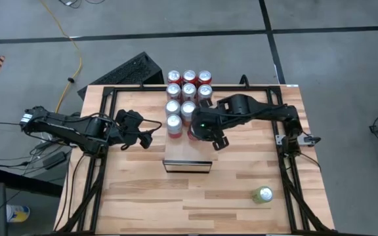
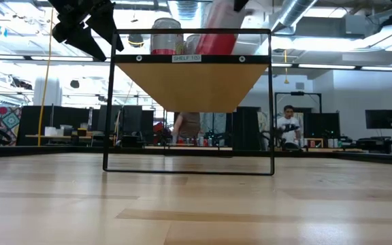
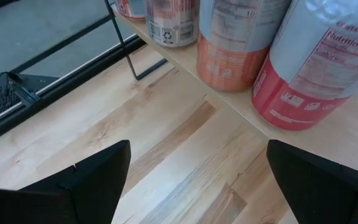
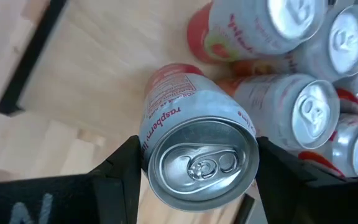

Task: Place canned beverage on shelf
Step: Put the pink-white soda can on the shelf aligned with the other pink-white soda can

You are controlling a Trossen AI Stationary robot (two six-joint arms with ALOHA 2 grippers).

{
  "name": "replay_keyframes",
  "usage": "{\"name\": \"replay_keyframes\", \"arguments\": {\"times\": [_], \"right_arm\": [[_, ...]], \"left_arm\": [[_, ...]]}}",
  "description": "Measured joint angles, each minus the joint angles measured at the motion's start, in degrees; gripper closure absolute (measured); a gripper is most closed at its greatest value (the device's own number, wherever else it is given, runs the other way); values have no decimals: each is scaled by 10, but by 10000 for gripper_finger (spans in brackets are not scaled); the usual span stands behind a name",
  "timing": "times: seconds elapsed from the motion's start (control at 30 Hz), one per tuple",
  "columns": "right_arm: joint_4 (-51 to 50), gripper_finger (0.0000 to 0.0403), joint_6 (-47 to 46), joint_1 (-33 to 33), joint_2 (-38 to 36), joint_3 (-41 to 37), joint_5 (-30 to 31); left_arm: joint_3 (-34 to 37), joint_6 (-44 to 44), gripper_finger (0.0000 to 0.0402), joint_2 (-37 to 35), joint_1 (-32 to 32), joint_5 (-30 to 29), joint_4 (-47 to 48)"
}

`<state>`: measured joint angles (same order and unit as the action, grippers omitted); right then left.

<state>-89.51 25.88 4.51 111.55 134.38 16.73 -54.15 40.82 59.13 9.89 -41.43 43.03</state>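
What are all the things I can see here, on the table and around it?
red-and-silver cans: at least nine, standing in rows on the shelf's far end
held can: one, red and silver, tilted between the right gripper's fingers over the shelf
green can: one, standing on the table near its right front corner
shelf: one, light wood top with dark front edge, mid-table
table: one, light wood, black-framed
speaker: one, black, just beyond the table's far left corner
yellow cable: one, on the floor
people: two, far back in the room
left gripper: open, empty, beside the shelf's left side
right gripper: closed on the held can
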Motion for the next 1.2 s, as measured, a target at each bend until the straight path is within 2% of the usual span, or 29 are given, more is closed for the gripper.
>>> {"name": "replay_keyframes", "arguments": {"times": [0.37, 0.53, 0.8, 0.93, 1.2], "right_arm": [[-5, 175, -18, -4, 6, 0, -21], [-5, 167, -56, -12, 6, 0, -47], [-5, 151, -104, -36, 6, 0, -51], [-5, 145, -137, -49, 6, 0, -95], [-5, 142, -154, -55, 6, -8, -99]], "left_arm": [[0, 0, 38, 0, 0, 1, 0], [0, 4, 38, 0, 0, 0, 0], [0, 6, 38, 0, 0, 0, 0], [0, 6, 38, 0, 0, 0, 0], [0, 6, 38, 0, 0, 0, 0]]}}
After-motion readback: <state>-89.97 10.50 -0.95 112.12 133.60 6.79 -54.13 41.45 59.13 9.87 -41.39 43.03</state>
